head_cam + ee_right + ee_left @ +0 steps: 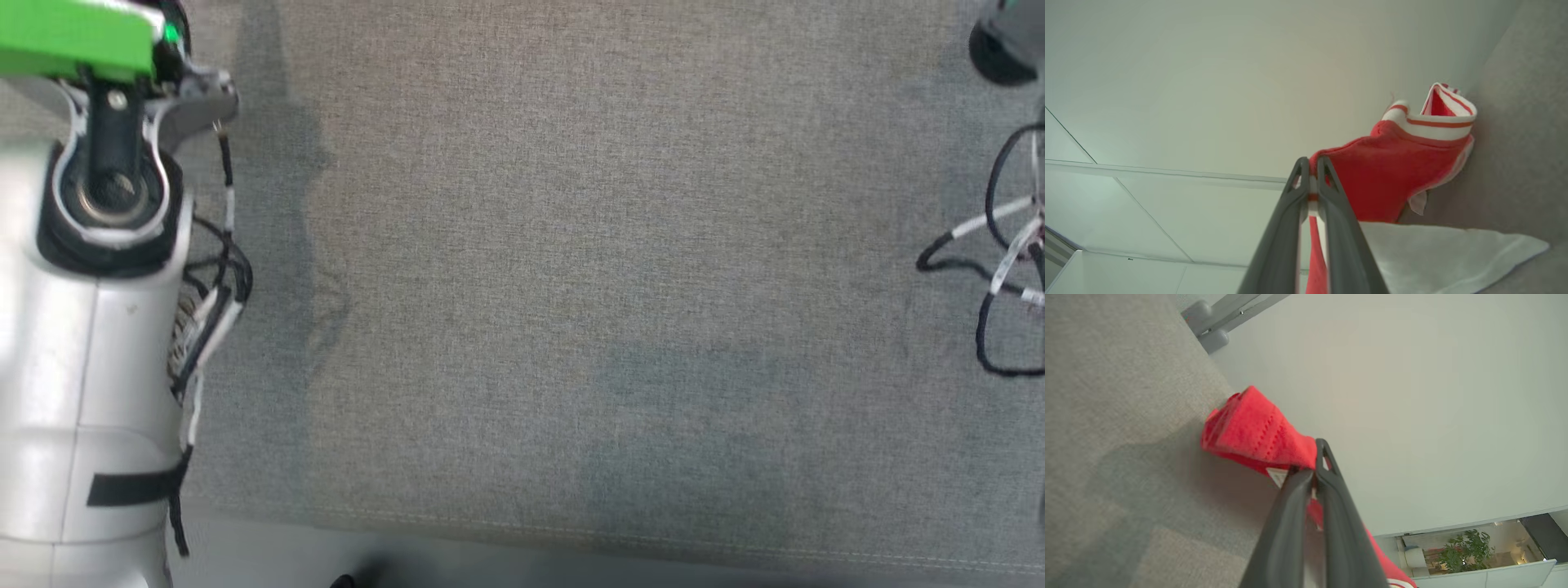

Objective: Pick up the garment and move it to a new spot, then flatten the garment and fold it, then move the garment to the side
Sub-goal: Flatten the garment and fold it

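Closest to me in the left wrist view, the left gripper [1312, 467] has its smooth dark fingers pinched tight on the red garment [1251, 426]. It is a soft knit with a stitched hem, bunched into a roll, and its far end touches the grey woven worktop [1106, 416]. The right gripper [1310, 169] is clamped on a white, red-striped band of the garment. Beyond it, the striped cuff rests against the worktop. In the head view, my pale glossy left forearm [90, 367] and looped black cables [1000, 245] hang over the worktop's sides.

Left fingers [1286, 531]: open air to their right, grey surface [1106, 416] close on their left, bunched garment [1249, 424] blocking ahead.
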You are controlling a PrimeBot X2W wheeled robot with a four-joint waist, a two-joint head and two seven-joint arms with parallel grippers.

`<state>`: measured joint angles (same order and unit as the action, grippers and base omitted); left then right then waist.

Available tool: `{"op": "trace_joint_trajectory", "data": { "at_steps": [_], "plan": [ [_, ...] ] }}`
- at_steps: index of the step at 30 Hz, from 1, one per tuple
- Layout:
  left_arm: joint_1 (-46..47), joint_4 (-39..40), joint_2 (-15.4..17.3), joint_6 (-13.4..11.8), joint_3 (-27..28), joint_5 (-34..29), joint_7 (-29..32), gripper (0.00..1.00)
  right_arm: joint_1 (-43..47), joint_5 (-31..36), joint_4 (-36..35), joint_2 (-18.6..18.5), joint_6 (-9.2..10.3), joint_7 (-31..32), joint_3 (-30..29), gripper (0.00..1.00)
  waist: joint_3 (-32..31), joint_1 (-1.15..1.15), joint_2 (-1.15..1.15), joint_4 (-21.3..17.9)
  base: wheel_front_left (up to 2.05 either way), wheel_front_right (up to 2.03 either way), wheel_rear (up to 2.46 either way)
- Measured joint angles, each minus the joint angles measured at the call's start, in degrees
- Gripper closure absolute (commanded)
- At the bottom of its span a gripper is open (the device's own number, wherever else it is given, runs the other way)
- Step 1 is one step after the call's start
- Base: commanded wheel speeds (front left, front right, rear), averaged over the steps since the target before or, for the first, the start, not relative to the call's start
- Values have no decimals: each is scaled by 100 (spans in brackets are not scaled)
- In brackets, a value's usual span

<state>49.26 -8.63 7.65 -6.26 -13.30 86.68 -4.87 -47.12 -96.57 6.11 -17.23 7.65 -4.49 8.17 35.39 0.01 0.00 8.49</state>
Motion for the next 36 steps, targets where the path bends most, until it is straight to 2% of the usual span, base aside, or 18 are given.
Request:
{"op": "trace_joint_trajectory", "data": {
  "at_steps": [3, 6, 18, 23, 26, 36],
  "plan": [
    [-880, -38, -12, 225, -21, 99, -82, 100, 880, -189, -318, 130, -5, -97, -196, 100, -117, 0, 0, -3, 0, 0, 0],
    [-1439, -44, -33, 328, -3, 156, -140, 100, 1504, -245, -430, 191, -4, -163, -274, 100, -280, -1, 0, -32, 0, 0, 0],
    [-2819, 80, -101, 481, 93, 450, -303, 100, 3387, -643, -1155, 474, -3, -210, -335, 100, -1120, -1, 0, -163, 0, 0, 0],
    [-3294, 292, 14, 461, 260, 492, -376, 100, 4228, -743, -1355, 587, -2, -205, -148, 100, -1490, -2, 0, -210, 0, 0, 0],
    [-3515, 539, 88, 367, 276, 490, -383, 100, 4681, -779, -1434, 569, -2, -261, -159, 100, -1670, -2, 0, -268, 0, 0, 0],
    [-4500, 1281, 20, 169, 126, 492, -434, 100, 5842, -932, -1742, 490, -2, -461, -404, 100, -1899, -2, 0, -454, 0, 0, 0]
  ]
}}
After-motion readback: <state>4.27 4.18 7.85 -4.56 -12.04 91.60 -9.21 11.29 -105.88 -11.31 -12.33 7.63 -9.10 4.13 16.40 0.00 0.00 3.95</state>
